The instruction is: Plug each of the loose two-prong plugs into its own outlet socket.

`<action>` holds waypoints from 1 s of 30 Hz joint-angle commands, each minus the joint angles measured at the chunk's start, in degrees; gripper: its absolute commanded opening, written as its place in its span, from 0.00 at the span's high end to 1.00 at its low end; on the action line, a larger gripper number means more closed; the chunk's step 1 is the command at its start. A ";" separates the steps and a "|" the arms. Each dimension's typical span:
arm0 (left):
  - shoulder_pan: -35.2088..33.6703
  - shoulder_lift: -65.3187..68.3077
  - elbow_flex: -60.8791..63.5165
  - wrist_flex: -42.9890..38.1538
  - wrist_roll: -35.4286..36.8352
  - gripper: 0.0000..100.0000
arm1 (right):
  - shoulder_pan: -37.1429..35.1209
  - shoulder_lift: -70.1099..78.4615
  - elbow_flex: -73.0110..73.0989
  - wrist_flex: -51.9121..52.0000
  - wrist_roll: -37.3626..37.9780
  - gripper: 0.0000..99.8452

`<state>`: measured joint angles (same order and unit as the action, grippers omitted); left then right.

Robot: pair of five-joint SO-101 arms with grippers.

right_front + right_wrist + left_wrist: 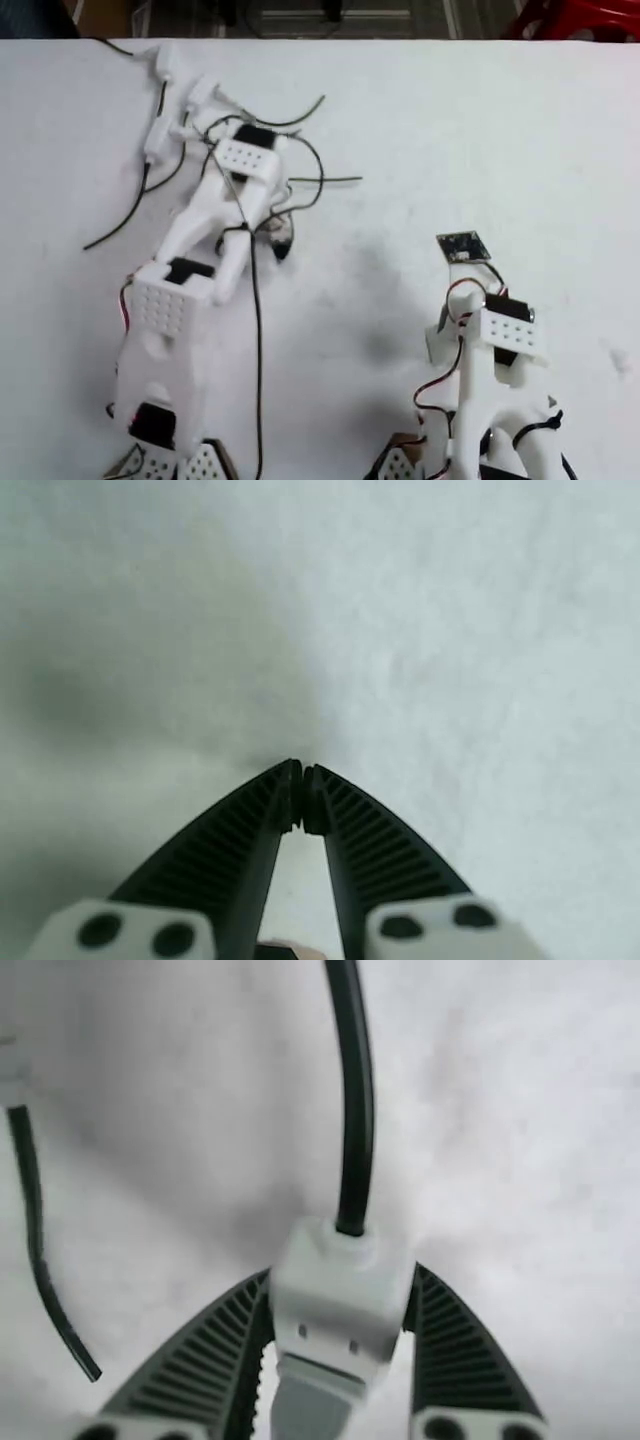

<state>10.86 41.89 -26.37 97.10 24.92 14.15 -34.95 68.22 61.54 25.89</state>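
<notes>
Tabletop in plain white carries both arms in the high view. The left arm lies stretched out toward the far left part of the surface, and its front end folds back down to a dark tip near the middle. Just beyond it three white connector pieces lie close together, each trailing thin black cords that curl over the tabletop; from here I cannot tell which pieces are plugs and which are sockets. The right arm stands folded at the near right, well apart from those pieces, with a small dark board at its front.

In the left wrist view, the left gripper is closed around a white outlet socket. The ribbed dark fingers press against the socket's two sides. A thick black cord leaves the socket's far end and runs straight away over the tabletop. The slots are visible. Off to one side a thinner loose cord ends bare on the surface, apart from the held socket.

In the right wrist view, the right gripper is fully closed. Its two ribbed fingers meet at the tips with nothing between them, above bare white tabletop.
</notes>
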 commanded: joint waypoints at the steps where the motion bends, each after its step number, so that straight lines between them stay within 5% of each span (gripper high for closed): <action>1: -0.84 -1.10 -12.57 1.05 -0.79 0.98 | 0.31 -1.10 -0.18 -0.66 0.44 0.98; 8: -2.51 -0.40 -33.49 -2.55 -16.00 0.98 | 0.31 -1.10 -0.18 -0.66 0.44 0.98; 15: -7.60 2.33 -27.60 -22.33 -28.31 0.98 | 0.31 -1.10 -0.18 -0.66 0.44 0.98; 21: -12.09 12.35 -28.13 -32.62 -29.45 0.98 | 0.31 -1.10 -0.18 -0.66 0.44 0.98; 25: -13.58 19.30 -33.32 -32.97 -29.54 0.95 | 0.31 -1.10 -0.18 -0.66 0.44 0.98; 30: -13.32 24.31 -42.64 -24.53 -29.54 0.76 | 0.31 -1.10 -0.18 -0.66 0.44 0.98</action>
<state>-1.63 64.22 -60.84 66.77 -4.18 14.15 -34.95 68.22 61.54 25.89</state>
